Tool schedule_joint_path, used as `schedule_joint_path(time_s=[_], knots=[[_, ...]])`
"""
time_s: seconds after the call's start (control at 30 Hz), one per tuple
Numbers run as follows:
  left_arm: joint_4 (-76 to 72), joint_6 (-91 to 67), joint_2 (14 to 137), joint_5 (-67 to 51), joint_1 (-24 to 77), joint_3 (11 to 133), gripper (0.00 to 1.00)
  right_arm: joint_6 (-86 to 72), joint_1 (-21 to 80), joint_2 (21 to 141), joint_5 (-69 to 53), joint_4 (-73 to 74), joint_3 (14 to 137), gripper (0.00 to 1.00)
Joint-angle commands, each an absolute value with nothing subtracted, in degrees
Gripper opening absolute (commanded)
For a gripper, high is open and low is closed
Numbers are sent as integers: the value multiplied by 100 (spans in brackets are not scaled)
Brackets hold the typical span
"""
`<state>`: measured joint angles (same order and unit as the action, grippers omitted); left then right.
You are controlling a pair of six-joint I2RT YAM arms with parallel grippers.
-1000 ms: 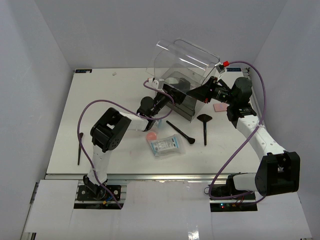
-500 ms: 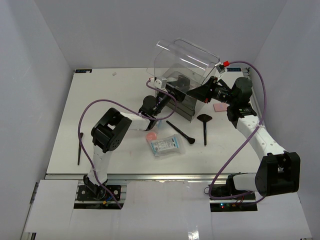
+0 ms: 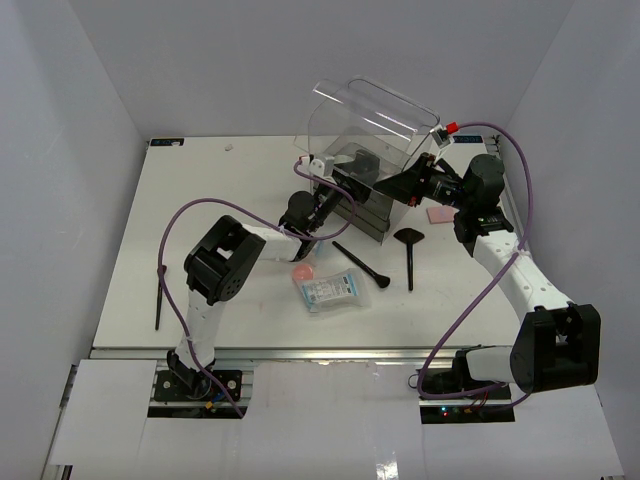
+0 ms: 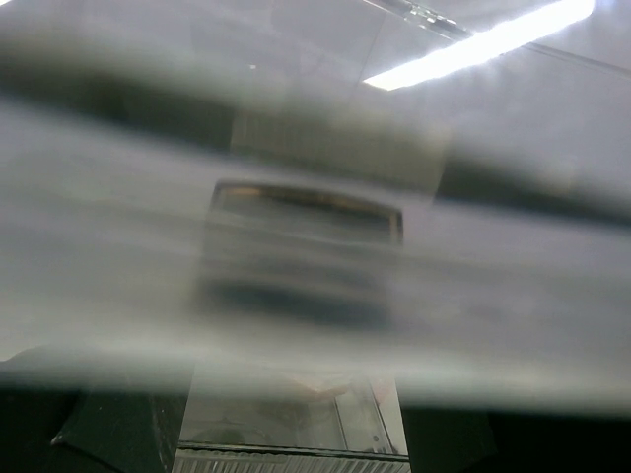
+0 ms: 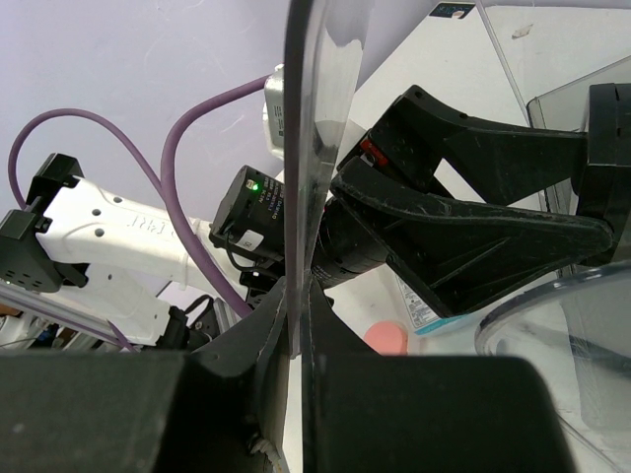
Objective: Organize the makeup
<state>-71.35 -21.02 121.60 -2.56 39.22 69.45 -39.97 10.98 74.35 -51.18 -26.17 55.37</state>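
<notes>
The right claw (image 5: 296, 296) is pressed together on the thin edge of the glossy, curved clear lid (image 3: 375, 115). The left claw (image 3: 338, 190), its matte black fingers spread, sits at the front of the grey drawers (image 3: 368, 208) under that lid. On the white desk (image 3: 220, 200), just beside the left claw, lie a soft pink round puff (image 3: 303, 271) and two white-blue plastic sachets (image 3: 330, 290) whose print is too small to read, while a thin black brush (image 3: 362, 265), a fan-headed brush (image 3: 409, 250) and a pink square puff (image 3: 439, 214) lie nearer the right claw.
</notes>
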Motion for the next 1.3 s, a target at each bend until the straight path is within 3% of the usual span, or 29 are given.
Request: schedule_joint_path(time_s=[0.0,0.23,0.7,1.13,1.27], knots=[[-6841,-2136,12243,-302,4025,6982,77,-3955,1195,7064,-5511,-3296,5669,8],[-6786,-2119,12200,-316,4034,6926,92,-3955,1195,7058,-5511,-3287,5669,8],[-6859,-2101,11848,-339,4043,6612,91,-3947,1187,7016,-5511,-3262,5669,8],[-7204,-2481,10194,-176,4043,3868,90,-3528,1187,6932,-5449,-2822,5570,9],[-6583,-2355,9420,22,4022,3378,91,-3036,1187,6818,-5369,-2164,5485,15]])
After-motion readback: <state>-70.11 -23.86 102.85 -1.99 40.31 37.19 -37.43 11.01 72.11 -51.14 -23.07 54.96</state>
